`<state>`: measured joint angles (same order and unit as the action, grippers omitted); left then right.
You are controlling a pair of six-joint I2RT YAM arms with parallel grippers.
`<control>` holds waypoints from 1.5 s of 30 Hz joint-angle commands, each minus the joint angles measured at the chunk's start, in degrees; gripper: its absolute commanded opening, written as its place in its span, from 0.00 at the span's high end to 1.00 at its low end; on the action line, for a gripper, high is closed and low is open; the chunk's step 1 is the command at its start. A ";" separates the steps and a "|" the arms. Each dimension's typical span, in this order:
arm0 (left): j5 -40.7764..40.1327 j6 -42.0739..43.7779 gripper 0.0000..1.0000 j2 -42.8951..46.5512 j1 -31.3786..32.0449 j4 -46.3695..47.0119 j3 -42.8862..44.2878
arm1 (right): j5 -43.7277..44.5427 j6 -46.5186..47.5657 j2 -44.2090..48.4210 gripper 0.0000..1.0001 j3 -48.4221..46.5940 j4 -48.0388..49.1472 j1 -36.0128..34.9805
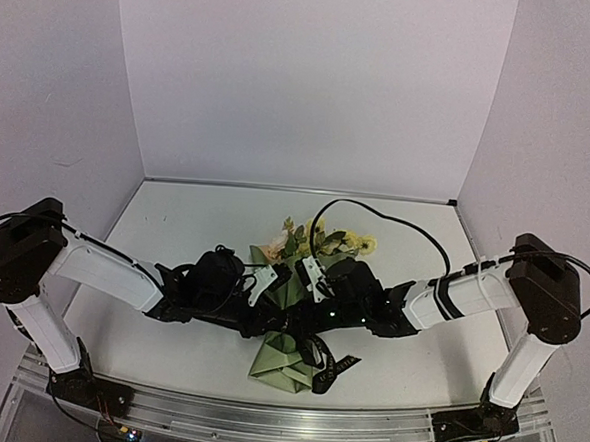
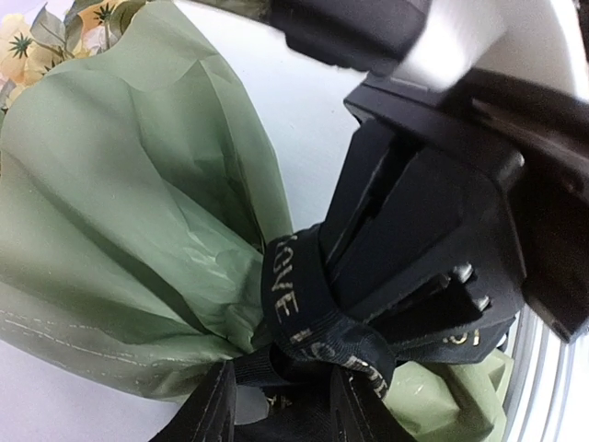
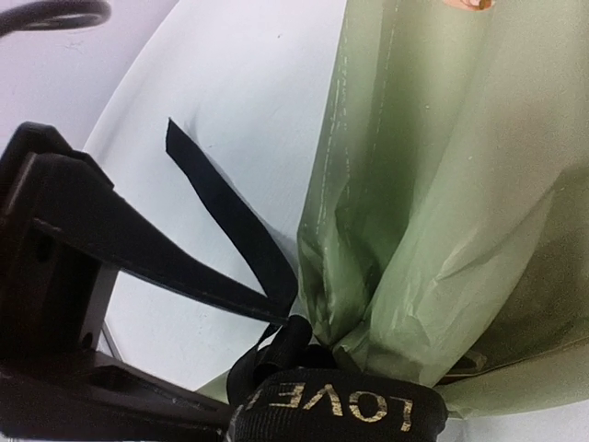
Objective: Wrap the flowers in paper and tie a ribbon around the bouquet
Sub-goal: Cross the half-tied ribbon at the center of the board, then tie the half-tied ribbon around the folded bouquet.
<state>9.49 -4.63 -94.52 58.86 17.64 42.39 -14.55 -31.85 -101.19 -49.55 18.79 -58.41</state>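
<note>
A white desk (image 1: 175, 224) sits inside pale purple walls (image 1: 313, 82). On the left side is the left end effector (image 2: 276, 407). Its two fingers are a little way apart, one on each side of the bunched ribbon, and I cannot tell if they touch it. Right in front of this end effector lies the bouquet (image 1: 282, 366), flat on the desk. The green paper (image 2: 120, 230) is squeezed into a thin neck just ahead of the fingers, then spreads out wide past them. The yellow flowers (image 1: 340, 242) peek out at the far end, beyond both end effectors. The black ribbon (image 2: 291, 296), with pale letters on it, goes round the thin neck. The right end effector (image 2: 363, 299) meets that neck from the right side. Its fingers are a little way apart, and the ribbon is close to its tips, but I cannot tell if it has hold of the ribbon. One loose end of the ribbon lies flat on the desk beside it.
</note>
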 commanded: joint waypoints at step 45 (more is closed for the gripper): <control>18.46 26.04 0.62 -0.35 -9.20 -5.08 3.15 | -3.75 9.63 -1.90 1.00 1.03 9.03 -0.26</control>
<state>25.74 20.04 -93.88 50.02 13.44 42.49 -17.58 -23.17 -103.09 -47.83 26.09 -58.52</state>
